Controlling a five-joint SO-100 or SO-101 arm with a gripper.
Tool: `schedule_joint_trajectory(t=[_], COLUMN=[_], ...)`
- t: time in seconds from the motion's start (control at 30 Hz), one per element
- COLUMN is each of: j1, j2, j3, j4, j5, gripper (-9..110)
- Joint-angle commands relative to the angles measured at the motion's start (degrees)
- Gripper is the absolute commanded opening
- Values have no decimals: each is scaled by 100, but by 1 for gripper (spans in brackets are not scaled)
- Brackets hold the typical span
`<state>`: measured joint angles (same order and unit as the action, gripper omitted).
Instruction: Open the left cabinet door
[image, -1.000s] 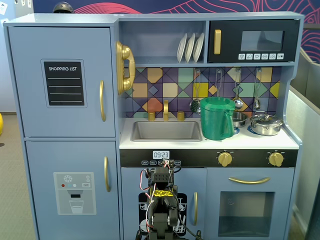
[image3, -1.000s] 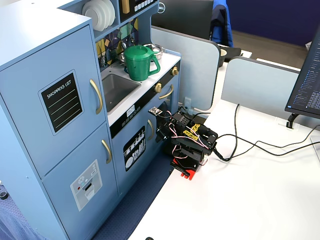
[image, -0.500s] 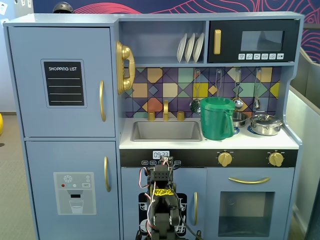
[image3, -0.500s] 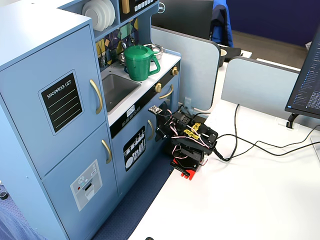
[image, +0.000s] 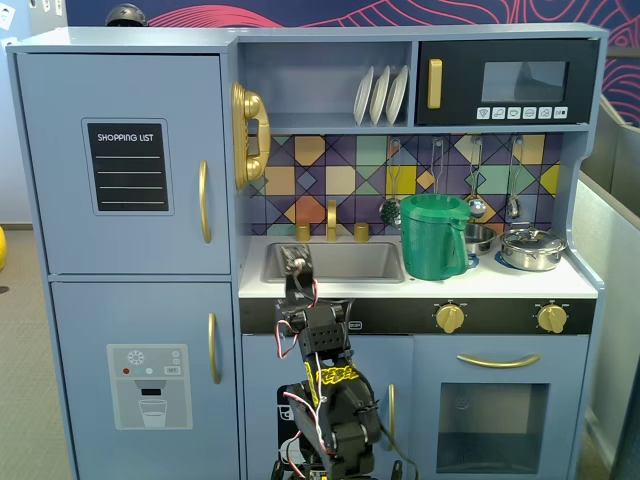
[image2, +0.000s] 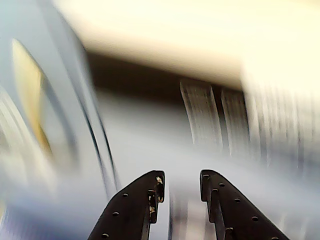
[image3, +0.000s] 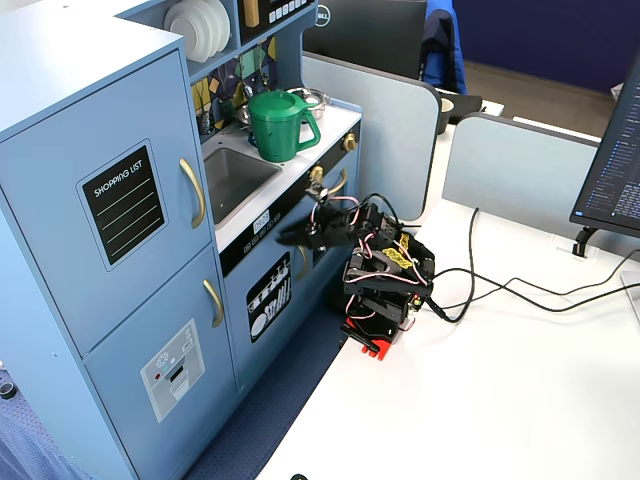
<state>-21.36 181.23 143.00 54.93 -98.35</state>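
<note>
The left cabinet door (image: 125, 165), light blue with a black "SHOPPING LIST" panel and a curved gold handle (image: 204, 202), is shut flush at the kitchen's upper left. It also shows in the other fixed view (image3: 110, 215), with its handle (image3: 193, 192). My gripper (image: 297, 262) is raised in front of the sink edge, right of and below that handle, touching nothing. From the side the gripper (image3: 290, 235) points at the kitchen front. In the wrist view the gripper (image2: 181, 180) is open and empty. That view is motion-blurred, with a gold streak at the left.
A green pitcher (image: 433, 236), a steel pot (image: 532, 248) and the sink (image: 335, 262) are on the counter, with a gold phone (image: 249, 135) beside the door. The dispenser door (image: 145, 375) is below. The arm base and cables (image3: 480, 290) sit on the white table.
</note>
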Motion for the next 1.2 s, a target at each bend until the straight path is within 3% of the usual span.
schedule_joint_trajectory(t=[0.0, 0.37, 0.57, 0.93, 1.17], j1=[-598, -1424, -1512, -1740, -1617], j2=[-422, -1934, -2716, -3841, -4474], j3=[-712, -1837, -2188, -2848, -3252], j4=[-1090, -2391, -2936, -4157, -4491], j5=[-765, -1564, -1687, -422, -132], gripper=[0, 3, 15, 19, 18])
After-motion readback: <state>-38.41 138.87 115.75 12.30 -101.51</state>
